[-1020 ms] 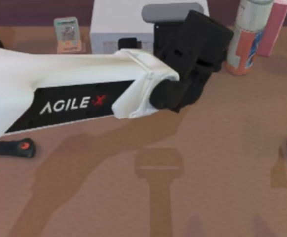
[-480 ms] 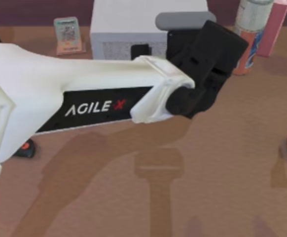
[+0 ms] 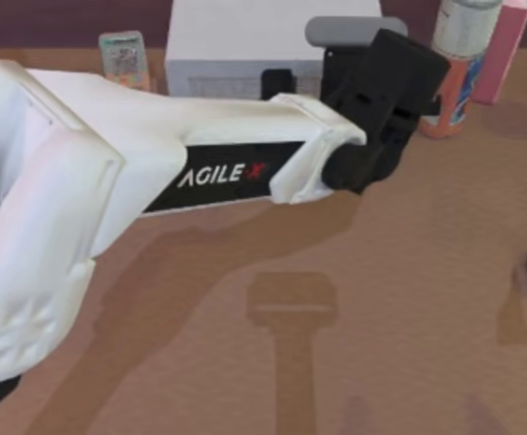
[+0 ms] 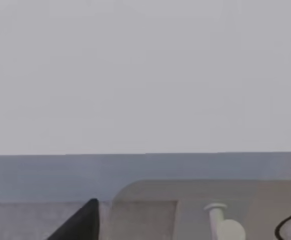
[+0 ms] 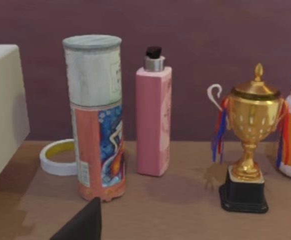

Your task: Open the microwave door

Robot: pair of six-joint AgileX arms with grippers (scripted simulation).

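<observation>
At the back of the counter [image 3: 399,272], in the top view, the left arm reaches across from the left side and its black end effector [image 3: 386,100] now sits against the right front part of the microwave [image 3: 245,36], close beside the tall can [image 3: 454,72]. Compared with the views from a second and half a second ago, the arm has pushed further forward and to the right: more of its white body fills the left of the view, and the end effector has travelled along the microwave's front toward the can. The microwave door [image 3: 227,84] shows only as a thin speckled strip below the white top, looking flush with the box, so I judge it is not yet swung open. A grey rounded piece [image 3: 349,30] seen against the microwave's top is part of the end effector.

Whether the left end effector's fingers are apart or together, or clamped on the handle, I cannot tell. The left wrist view is mostly pale flat surface, with a small knob-like part [image 4: 223,225] low down.

The right arm is out of the top view; only a dark finger tip [image 5: 80,225] shows in its own camera, facing the can, a pink bottle [image 5: 153,122] and a gold trophy [image 5: 253,140].

The shift suggests the approach to the handle is nearly done, with the pull still to come.
</observation>
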